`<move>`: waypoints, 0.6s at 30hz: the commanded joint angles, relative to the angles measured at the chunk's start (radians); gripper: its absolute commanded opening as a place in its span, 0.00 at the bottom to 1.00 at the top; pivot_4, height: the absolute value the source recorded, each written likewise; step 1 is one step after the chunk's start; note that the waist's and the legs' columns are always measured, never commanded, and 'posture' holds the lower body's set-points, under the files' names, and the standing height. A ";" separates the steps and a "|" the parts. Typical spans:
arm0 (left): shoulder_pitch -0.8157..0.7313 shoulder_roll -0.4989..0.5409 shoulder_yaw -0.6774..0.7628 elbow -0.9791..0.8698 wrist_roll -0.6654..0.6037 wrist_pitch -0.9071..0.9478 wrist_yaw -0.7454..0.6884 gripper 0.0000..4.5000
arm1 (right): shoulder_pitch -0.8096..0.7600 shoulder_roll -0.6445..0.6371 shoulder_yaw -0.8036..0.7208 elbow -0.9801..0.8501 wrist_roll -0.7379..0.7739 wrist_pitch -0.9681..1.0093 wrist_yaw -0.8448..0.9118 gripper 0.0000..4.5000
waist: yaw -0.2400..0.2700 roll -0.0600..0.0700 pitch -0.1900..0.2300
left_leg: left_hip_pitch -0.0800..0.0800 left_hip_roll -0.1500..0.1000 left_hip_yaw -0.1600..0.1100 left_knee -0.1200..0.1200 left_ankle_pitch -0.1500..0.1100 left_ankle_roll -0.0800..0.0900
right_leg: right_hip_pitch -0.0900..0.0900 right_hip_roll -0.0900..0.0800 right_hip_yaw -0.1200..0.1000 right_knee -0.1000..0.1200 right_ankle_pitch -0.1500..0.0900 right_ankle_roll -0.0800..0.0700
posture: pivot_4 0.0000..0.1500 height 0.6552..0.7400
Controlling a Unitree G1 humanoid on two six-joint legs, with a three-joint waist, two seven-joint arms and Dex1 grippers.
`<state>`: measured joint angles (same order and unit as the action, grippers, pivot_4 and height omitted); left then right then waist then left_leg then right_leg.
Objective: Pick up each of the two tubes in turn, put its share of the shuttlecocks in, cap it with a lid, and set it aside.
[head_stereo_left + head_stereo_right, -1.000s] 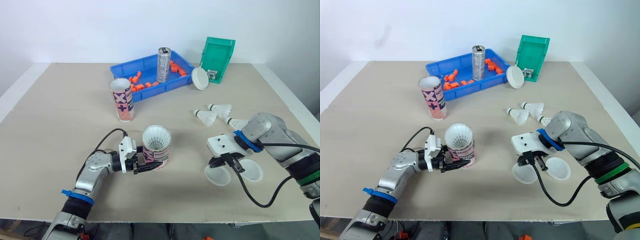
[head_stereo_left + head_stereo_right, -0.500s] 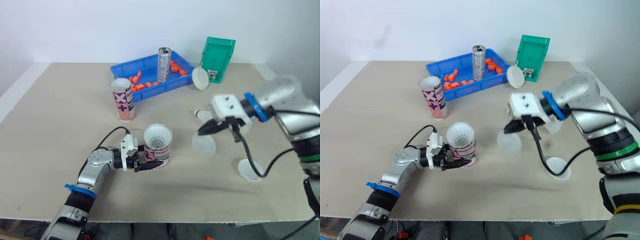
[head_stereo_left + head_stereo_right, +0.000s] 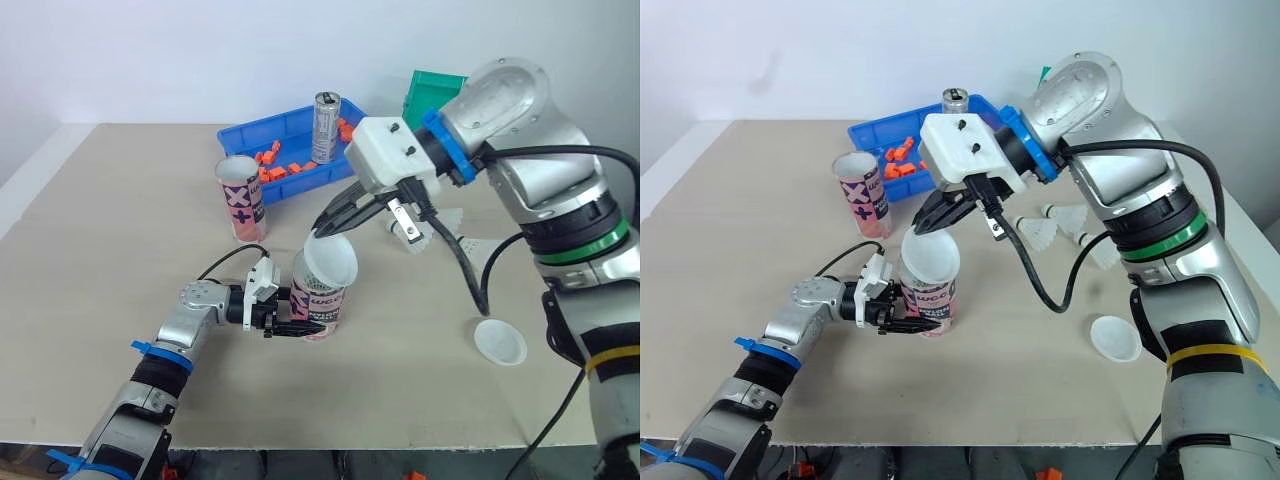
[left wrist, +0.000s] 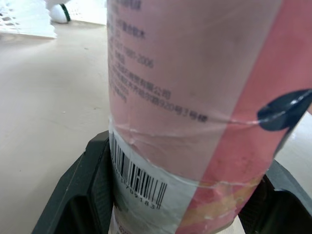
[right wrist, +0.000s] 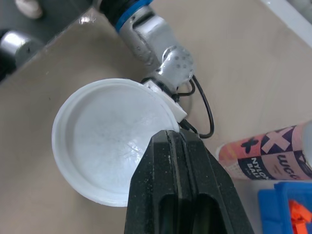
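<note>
The nearer tube (image 3: 320,298), pink and white, is stood upright near the middle of the tabletop (image 3: 120,250). Its lower part is clasped from both sides by the left claw (image 3: 290,318), whose fingers (image 4: 90,180) are closed against the wall just above the base. A white lid (image 3: 332,262) is held tilted over the tube's mouth. It is pinched at one edge by the right claw (image 3: 322,228), which is closed tight on it (whether lid and tube rim touch cannot be told). A second tube (image 3: 243,198) is stood upright and uncapped at about 10 o'clock from the first, well apart. Loose shuttlecocks (image 3: 1038,232) are laid at about 2 o'clock, and a second lid (image 3: 499,341) is laid on the tabletop at 4 o'clock. At 12 o'clock a blue tray (image 3: 295,183) is set, with orange pieces (image 3: 272,160) and a metal can (image 3: 326,128) in it. A green bin (image 3: 430,90) is seen behind the right arm.
</note>
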<state>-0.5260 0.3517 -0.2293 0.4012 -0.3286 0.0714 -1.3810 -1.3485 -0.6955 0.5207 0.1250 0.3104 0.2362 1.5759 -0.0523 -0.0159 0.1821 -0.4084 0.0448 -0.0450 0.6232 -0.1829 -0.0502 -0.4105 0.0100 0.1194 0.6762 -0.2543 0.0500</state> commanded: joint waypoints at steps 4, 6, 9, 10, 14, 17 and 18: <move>0.034 0.067 -0.092 0.025 0.124 -0.031 -0.016 0.61 | -0.053 0.001 0.059 0.041 -0.030 -0.138 0.039 0.02 | 0.000 -0.001 -0.001 | 0.001 0.001 -0.001 -0.003 -0.002 0.002 | 0.000 0.001 -0.001 0.000 -0.002 0.000 | 1.00 1.00; 0.038 0.068 -0.090 0.021 0.115 -0.029 -0.013 0.61 | -0.053 -0.008 0.067 0.033 -0.016 -0.145 0.039 0.02 | 0.000 -0.001 -0.001 | 0.001 0.001 -0.001 -0.004 -0.003 0.003 | 0.000 0.002 -0.001 0.000 -0.002 0.000 | 1.00 1.00; 0.050 0.076 -0.092 0.017 0.119 -0.036 -0.013 0.61 | -0.050 -0.015 0.072 0.018 -0.007 -0.149 0.039 0.02 | 0.000 -0.001 -0.001 | 0.001 0.001 -0.002 -0.004 -0.004 0.005 | 0.000 0.001 -0.002 0.000 -0.004 -0.001 | 1.00 1.00; 0.054 0.077 -0.092 0.016 0.120 -0.038 -0.013 0.61 | -0.049 -0.019 0.074 0.013 -0.004 -0.152 0.039 0.02 | 0.000 -0.001 -0.001 | 0.001 0.001 -0.002 -0.004 -0.004 0.005 | 0.000 0.001 -0.002 0.000 -0.004 -0.001 | 1.00 1.00; 0.056 0.074 -0.089 0.019 0.114 -0.034 -0.008 0.61 | -0.054 -0.023 0.065 0.008 0.018 -0.149 0.039 0.02 | -0.001 -0.001 -0.001 | 0.002 0.001 -0.002 -0.004 -0.004 0.005 | 0.001 0.001 -0.002 0.000 -0.004 -0.001 | 1.00 1.00; 0.049 0.063 -0.083 0.032 0.106 -0.031 0.001 0.61 | -0.061 -0.033 0.043 0.006 0.081 -0.147 0.039 0.02 | -0.001 -0.001 -0.001 | 0.002 0.002 -0.002 -0.004 -0.004 0.005 | 0.001 0.001 -0.002 0.001 -0.004 -0.001 | 1.00 1.00; 0.047 0.060 -0.081 0.036 0.103 -0.029 0.005 0.61 | -0.058 -0.039 0.043 0.000 0.091 -0.155 0.039 0.02 | -0.001 -0.001 -0.001 | 0.002 0.002 -0.002 -0.004 -0.004 0.005 | 0.001 0.001 -0.002 0.001 -0.004 -0.002 | 1.00 1.00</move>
<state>-0.5206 0.3906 -0.2581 0.3677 -0.3123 0.0199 -1.3842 -1.3701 -0.7151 0.6010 0.1562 0.3590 0.0962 1.5764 -0.0535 -0.0171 0.1812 -0.4061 0.0463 -0.0467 0.6194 -0.1868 -0.0449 -0.4095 0.0114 0.1170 0.6768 -0.2582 0.0485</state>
